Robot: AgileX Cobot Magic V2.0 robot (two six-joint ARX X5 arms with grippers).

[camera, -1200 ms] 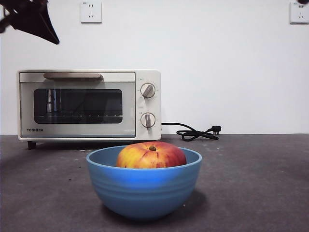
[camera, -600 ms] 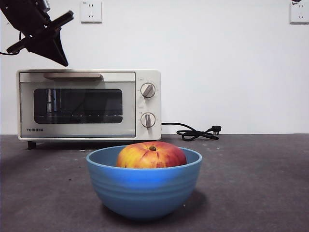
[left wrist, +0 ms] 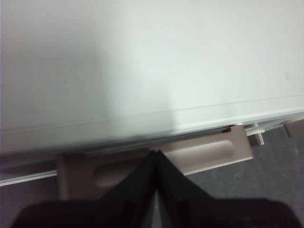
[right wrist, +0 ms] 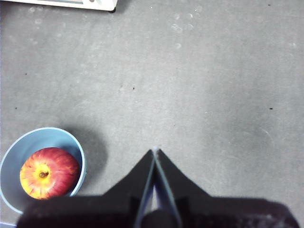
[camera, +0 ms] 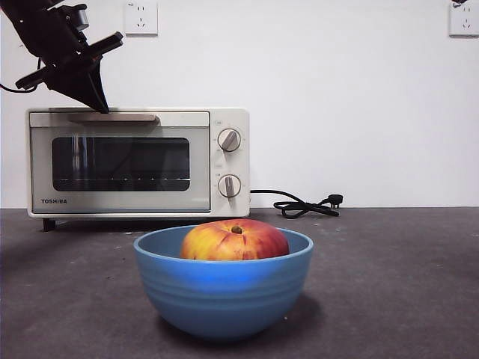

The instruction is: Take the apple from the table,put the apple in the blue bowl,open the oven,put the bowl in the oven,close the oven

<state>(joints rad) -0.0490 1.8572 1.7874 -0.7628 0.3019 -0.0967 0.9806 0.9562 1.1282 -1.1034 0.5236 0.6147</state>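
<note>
grey table (camera: pixel 389 284) carries oven (camera: pixel 138 161), door closed. left gripper (camera: pixel 101 105) hovers jaws together, empty, tip just above handle (camera: pixel 112 117). apple (camera: pixel 234 240) sits in blue bowl (camera: pixel 223 288), well apart.

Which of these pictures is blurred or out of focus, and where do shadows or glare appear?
Left wrist view: soft and blurred; the oven top and its handle lack sharp edges behind the left gripper. Front view: sharp, with pale glare on the blue bowl. Right wrist view: clear; the bowl throws a soft shadow on the table.
</note>
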